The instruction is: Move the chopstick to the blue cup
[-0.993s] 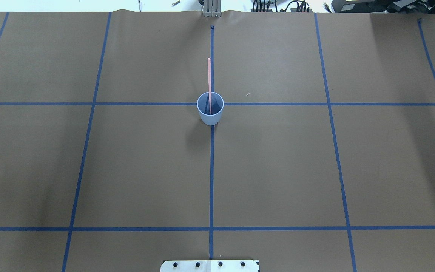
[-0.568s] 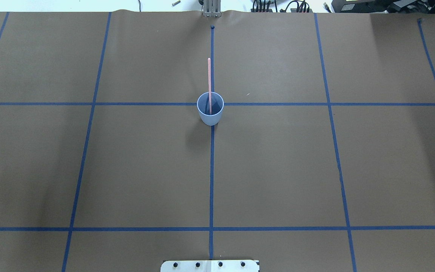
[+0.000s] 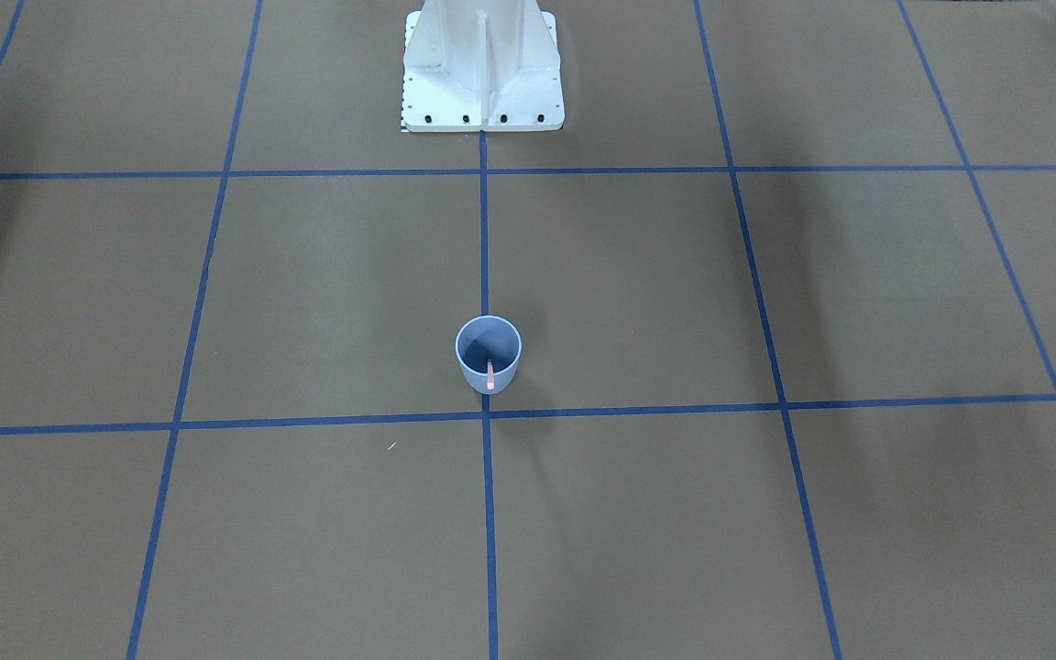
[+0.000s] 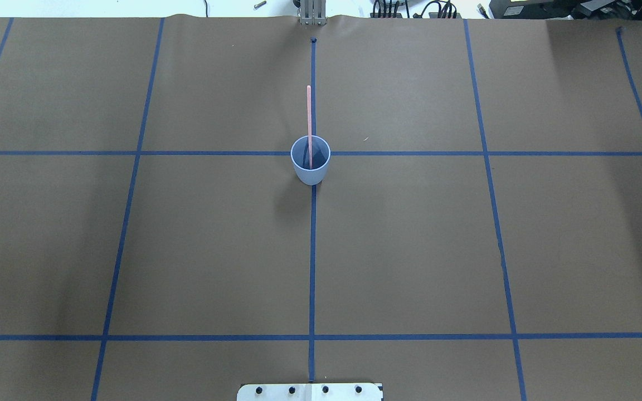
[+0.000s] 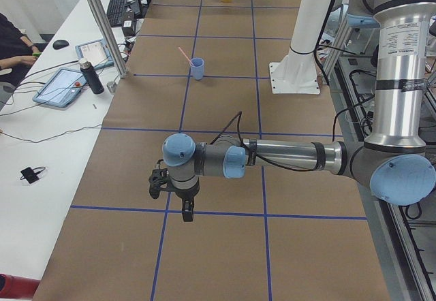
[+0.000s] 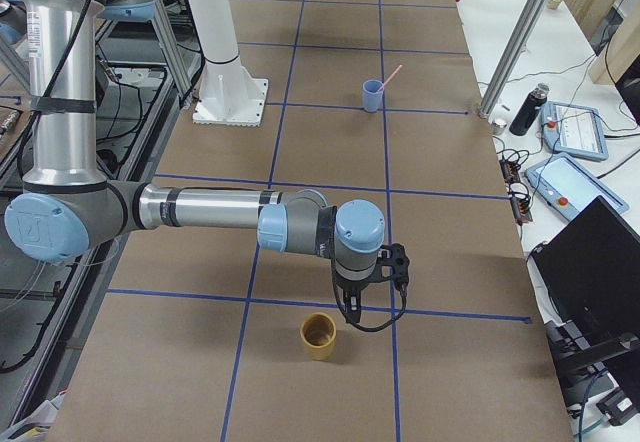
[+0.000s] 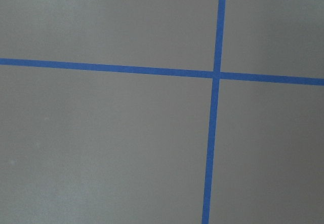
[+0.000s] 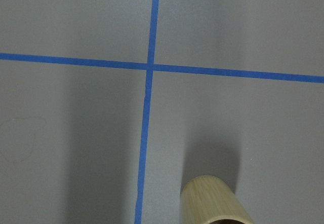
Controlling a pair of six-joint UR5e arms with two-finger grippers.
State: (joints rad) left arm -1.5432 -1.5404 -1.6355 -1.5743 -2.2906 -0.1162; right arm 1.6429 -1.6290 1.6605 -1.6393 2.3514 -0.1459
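The blue cup [image 4: 310,176] stands upright at the middle of the table on a blue tape crossing. A pale pink chopstick [image 4: 309,114] stands in it, leaning toward the far side, its top well above the rim. Both also show in the front view: the cup [image 3: 472,372], the chopstick [image 3: 490,375]. My left gripper [image 5: 187,212] hangs over the table's left end, far from the cup [image 5: 197,69]. My right gripper [image 6: 352,314] hangs over the right end. Both show only in side views, so I cannot tell whether they are open or shut.
A tan bamboo cup [image 6: 319,335] stands upright just beside my right gripper, and shows in the right wrist view [image 8: 212,206]. The white robot base [image 3: 482,73] stands at the table's near edge. The left wrist view shows only brown paper and blue tape.
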